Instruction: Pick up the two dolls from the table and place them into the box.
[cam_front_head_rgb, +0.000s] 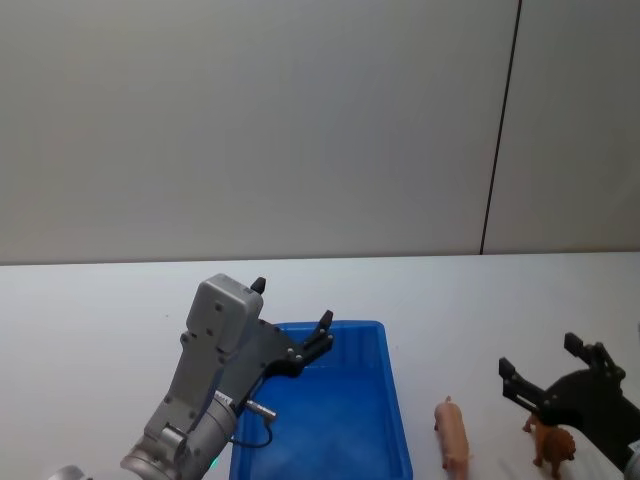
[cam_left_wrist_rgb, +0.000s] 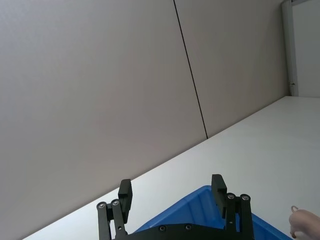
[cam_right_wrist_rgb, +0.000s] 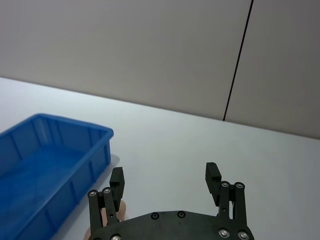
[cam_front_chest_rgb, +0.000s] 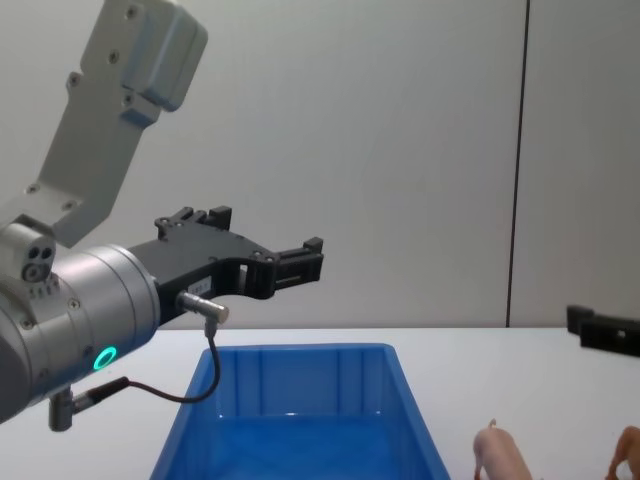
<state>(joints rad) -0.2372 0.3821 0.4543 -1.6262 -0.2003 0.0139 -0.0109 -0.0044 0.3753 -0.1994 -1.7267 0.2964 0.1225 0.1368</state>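
Under the right gripper (cam_front_head_rgb: 541, 357), the brown doll (cam_front_head_rgb: 556, 447) is partly hidden.

Bare lab: plain grey wall (cam_front_head_rgb: 250, 130), white table (cam_front_head_rgb: 90, 310).

backdrop: plain grey-beige wall (cam_front_head_rgb: 250, 120) | detail: thin dark vertical seam (cam_front_head_rgb: 501, 125) runs down the wall to its base, right of centre | far end: paler framed panel (cam_left_wrist_rgb: 306, 45) adjoins the wall
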